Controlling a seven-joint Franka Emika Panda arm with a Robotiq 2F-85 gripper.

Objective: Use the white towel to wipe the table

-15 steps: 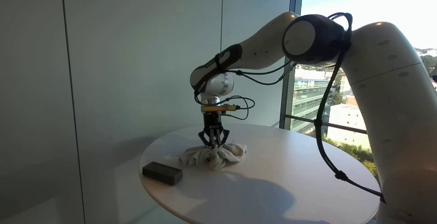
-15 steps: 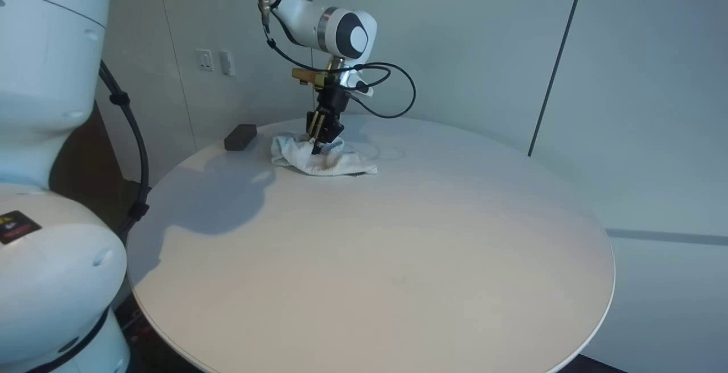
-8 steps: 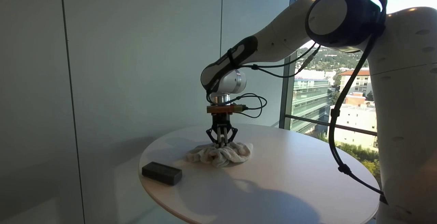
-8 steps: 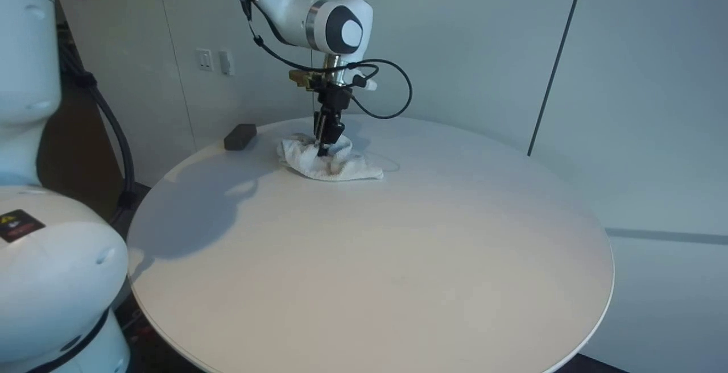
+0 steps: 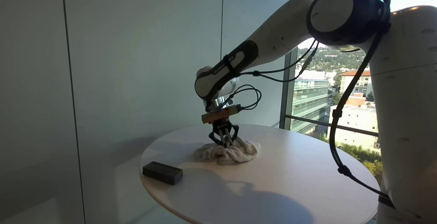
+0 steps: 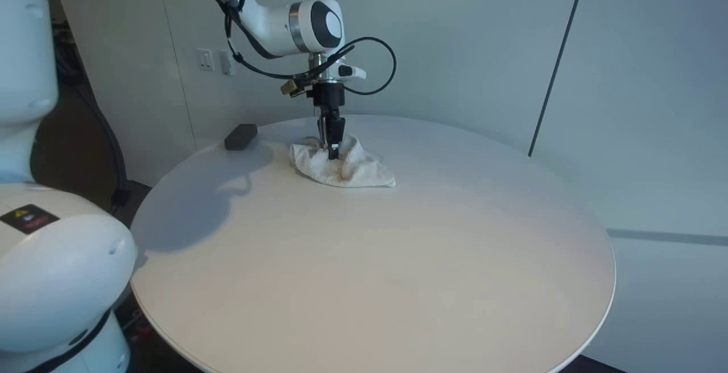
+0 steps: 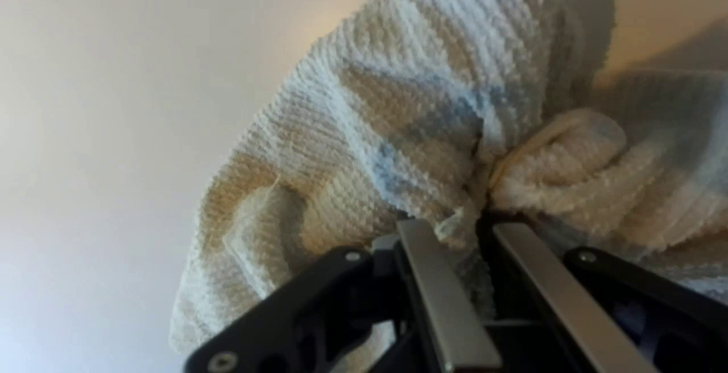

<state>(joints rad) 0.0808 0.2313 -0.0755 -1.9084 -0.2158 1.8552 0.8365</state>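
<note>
towel [image 6: 355,169] lies bunched on the worktop [image 6: 398,270], pinched in the pincer [image 5: 228,145]; wiping seems the step, and the next move needs a low, steady sweep.

The towel [image 7: 352,151] is matt cloth, its ribbed, nubby pile looking rough in the wrist view, while the top of the table [image 6: 369,282] is smooth with a soft sheen. The gripper [image 7: 462,231] has hard, dark, mostly matt linkages dotted with shiny metal pins [image 7: 222,361], and flat satin-finished metal bars [image 7: 446,299] run along it. On the arm [image 6: 68,270] the shell is smooth and glossy, like plastic, with a bright metal band [image 6: 295,27]; the cables [image 5: 332,135] look rubbery, the block [image 5: 163,173] matt on its visible faces, and the wall [image 5: 136,63] smooth with a low sheen.
</note>
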